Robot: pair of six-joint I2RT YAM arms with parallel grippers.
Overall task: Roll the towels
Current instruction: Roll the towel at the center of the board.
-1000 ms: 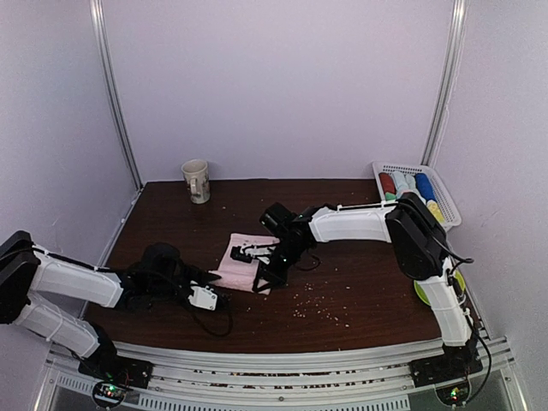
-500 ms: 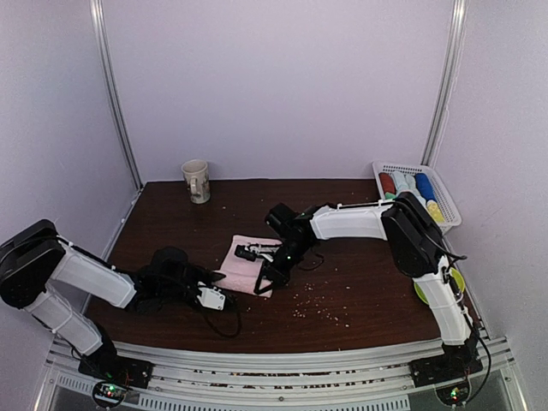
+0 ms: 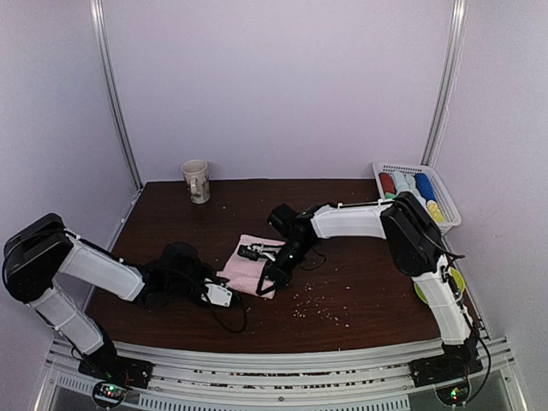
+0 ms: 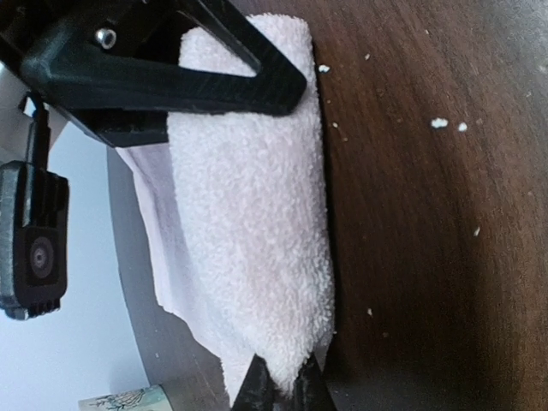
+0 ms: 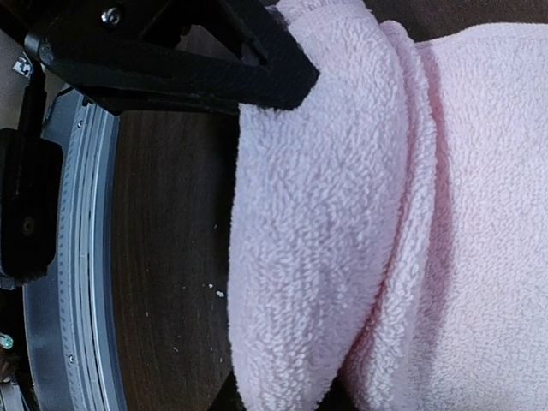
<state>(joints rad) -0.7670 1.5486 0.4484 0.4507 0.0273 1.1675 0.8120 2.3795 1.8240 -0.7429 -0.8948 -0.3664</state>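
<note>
Your pink towel [image 3: 247, 265] lies mid-table, partly rolled. The left gripper [image 4: 282, 235] and right gripper [image 3: 261, 269] each straddle the roll, jaws nearly closed on it. Far right, the white basket [image 3: 449, 205] holds coloured rolled towels [image 3: 408, 185]. A mug [image 3: 197, 181] stands back left.

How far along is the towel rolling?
Done: coloured rolls sit in the basket, though I can't tell if they are towels. In hand: the pink towel is partly rolled, with the left gripper and right gripper nearly closed on the roll. Left: a flat stretch of it lies unrolled beside the roll. No other loose towel shows.
</note>
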